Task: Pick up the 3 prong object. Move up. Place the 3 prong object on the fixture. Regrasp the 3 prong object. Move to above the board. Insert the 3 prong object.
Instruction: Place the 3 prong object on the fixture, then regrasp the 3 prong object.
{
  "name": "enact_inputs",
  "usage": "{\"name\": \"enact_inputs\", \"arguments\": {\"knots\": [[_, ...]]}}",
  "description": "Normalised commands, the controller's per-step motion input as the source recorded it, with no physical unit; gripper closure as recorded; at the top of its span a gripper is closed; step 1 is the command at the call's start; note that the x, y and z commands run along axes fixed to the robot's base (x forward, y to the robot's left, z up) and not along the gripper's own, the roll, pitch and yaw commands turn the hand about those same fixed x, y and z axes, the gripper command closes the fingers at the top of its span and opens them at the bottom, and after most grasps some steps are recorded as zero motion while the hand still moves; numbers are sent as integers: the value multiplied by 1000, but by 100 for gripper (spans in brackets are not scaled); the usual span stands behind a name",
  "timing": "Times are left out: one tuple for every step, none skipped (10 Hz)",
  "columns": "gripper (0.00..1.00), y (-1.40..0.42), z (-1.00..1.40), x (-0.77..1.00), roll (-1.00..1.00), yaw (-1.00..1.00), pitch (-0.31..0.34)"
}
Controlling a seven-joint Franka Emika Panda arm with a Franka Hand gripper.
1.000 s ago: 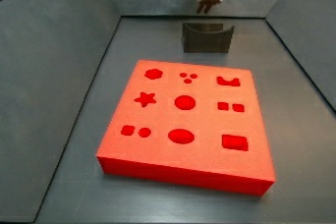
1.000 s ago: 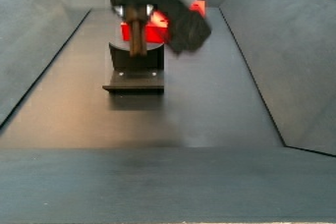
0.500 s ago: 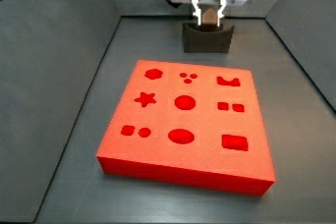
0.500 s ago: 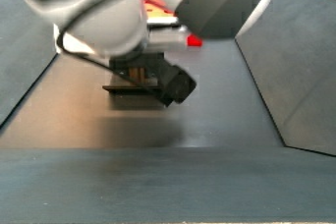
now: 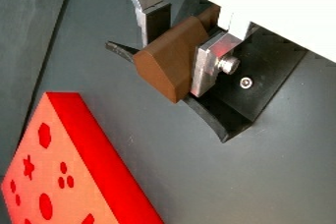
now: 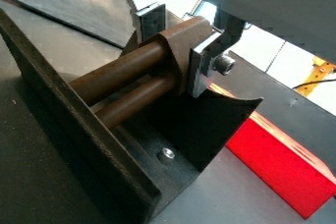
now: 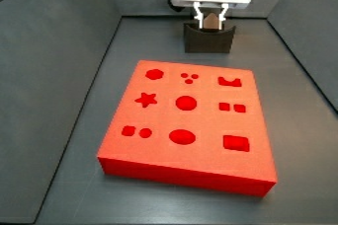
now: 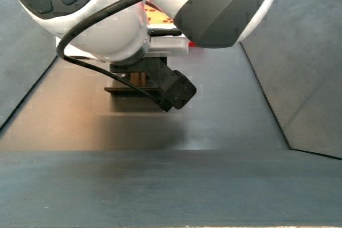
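Setting the piece down on the holder: watch the release.

Nearest you in a side view, the large flat red-orange board (image 7: 192,120) with shaped cut-outs lies mid-floor; beyond it, at the far edge, stands the dark grey notched fixture (image 7: 208,39). If you open before the small brown wooden 3 prong object (image 5: 171,58) is seated, it could tip or roll off the fixture. The gripper (image 5: 182,37) is narrowed onto that piece, silver fingers (image 5: 213,61) clamping its sides just over the fixture.
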Motion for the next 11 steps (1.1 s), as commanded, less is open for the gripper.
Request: {"name": "enact_inputs", "arguments": {"knots": [[0,0,0,0,0,0,0],[0,0,1000,0,10,-52,-40],[0,6,1000,-8,17,-38,-38],[0,9,1000,-25,30,-16,-33],[0,2,1000,-33,43,6,-24],[0,3,1000,-36,48,15,-15],[0,3,926,-42,48,25,2],[0,7,689,-33,46,31,30],[0,7,504,-29,48,31,49],[0,5,317,-27,49,21,67],[0,-814,849,-120,1000,27,69]]}}
